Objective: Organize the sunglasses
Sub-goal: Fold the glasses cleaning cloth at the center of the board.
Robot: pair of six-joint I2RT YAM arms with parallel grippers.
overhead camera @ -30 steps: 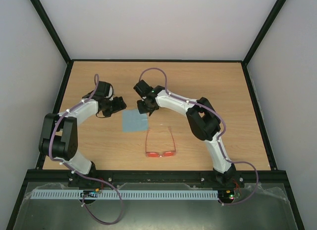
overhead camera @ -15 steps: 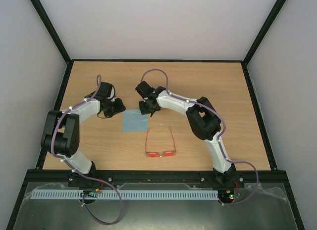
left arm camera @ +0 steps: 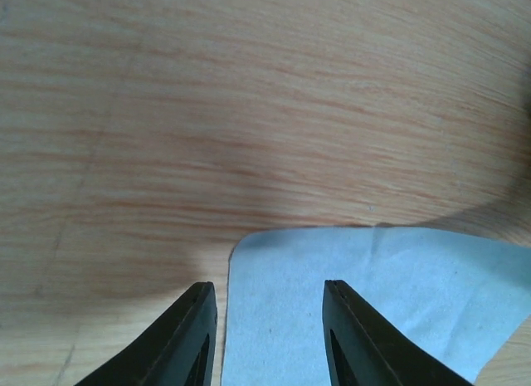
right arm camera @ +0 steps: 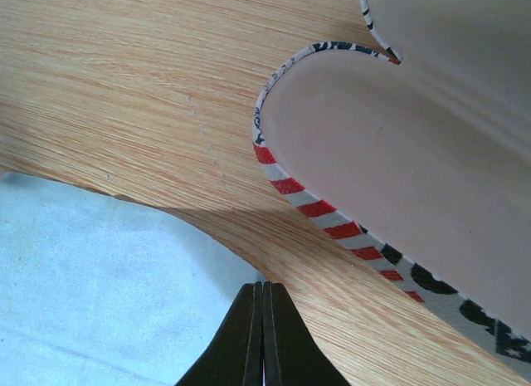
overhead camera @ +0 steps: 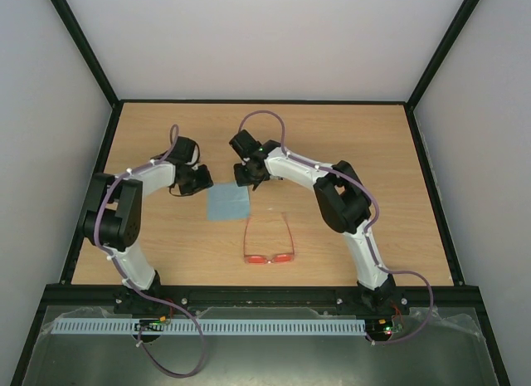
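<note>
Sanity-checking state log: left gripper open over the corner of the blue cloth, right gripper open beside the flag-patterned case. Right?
The right gripper is shut, not open: the right wrist view shows its fingers pressed together beside the flag-patterned case. The left gripper is open over the corner of the blue cloth.
</note>
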